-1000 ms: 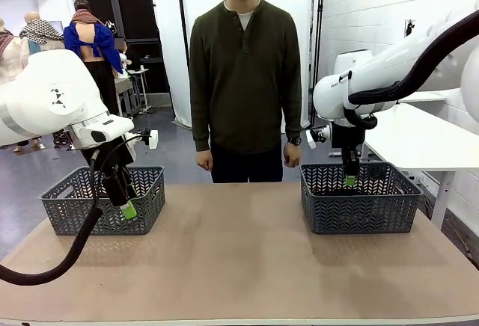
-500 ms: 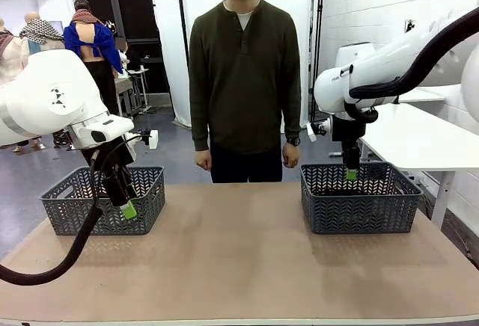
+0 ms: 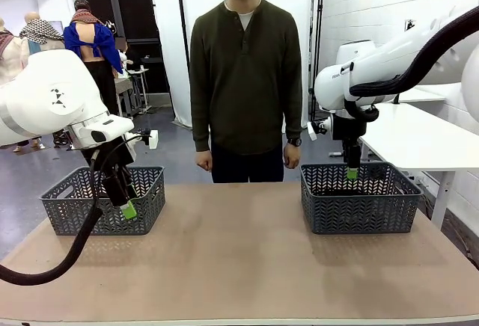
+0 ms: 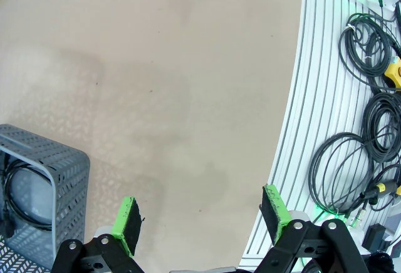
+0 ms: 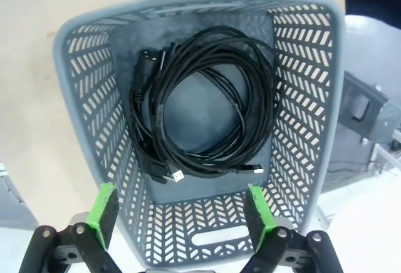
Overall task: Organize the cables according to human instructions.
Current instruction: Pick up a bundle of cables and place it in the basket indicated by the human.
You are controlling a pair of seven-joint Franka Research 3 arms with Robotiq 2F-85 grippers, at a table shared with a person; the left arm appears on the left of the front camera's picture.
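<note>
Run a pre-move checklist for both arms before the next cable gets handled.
1. Right tool open and empty: ok, pads spread above the right basket.
2. Cables resting inside that basket, clear of the pads: ok.
3. Left tool open and empty: ok.
4. Left basket contents: a dark coiled cable is in it; how many, cannot tell.
5. Tabletop between the baskets free of cables: ok.
6. Person's hands giving an instruction: not ok, both hang at the sides.
</note>
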